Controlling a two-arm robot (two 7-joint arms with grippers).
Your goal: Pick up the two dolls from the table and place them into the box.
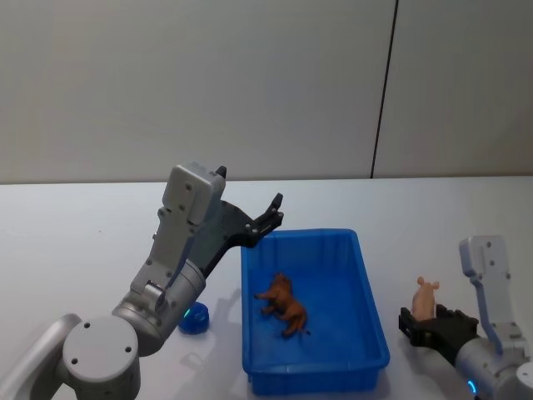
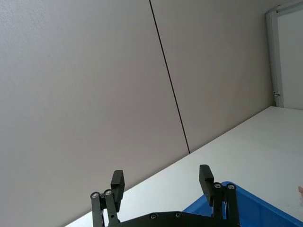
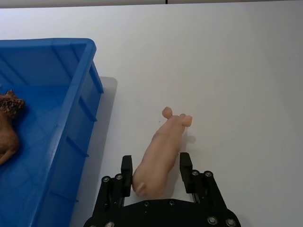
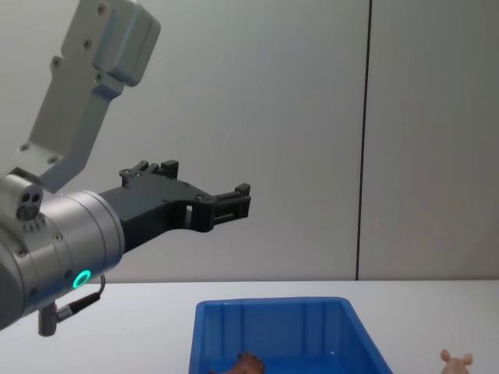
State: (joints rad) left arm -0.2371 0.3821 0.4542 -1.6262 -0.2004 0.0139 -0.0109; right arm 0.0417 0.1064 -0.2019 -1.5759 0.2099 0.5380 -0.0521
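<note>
The blue box [image 1: 366, 312] sits on the white table [image 1: 83, 242] in front of me, with the dark brown doll [image 1: 285, 305] lying inside it. The same brown doll [image 3: 5, 127] lies in the box [image 3: 71, 118] in the right wrist view. The pale pink doll [image 3: 162, 149] lies on the table just right of the box. My right gripper [image 3: 155, 171] is closing on its rear end, one finger on each side. My left gripper [image 1: 271, 218] hangs open and empty in the air above the box's far left corner; the chest view has this gripper [image 4: 242, 199] well above the box [image 4: 288, 323].
Bare white tabletop [image 3: 236, 71] stretches to the right of and beyond the pink doll. A grey wall [image 1: 250, 83] with a dark vertical seam [image 1: 385, 92] stands behind the table. My left forearm [image 1: 179, 267] leans over the table to the left of the box.
</note>
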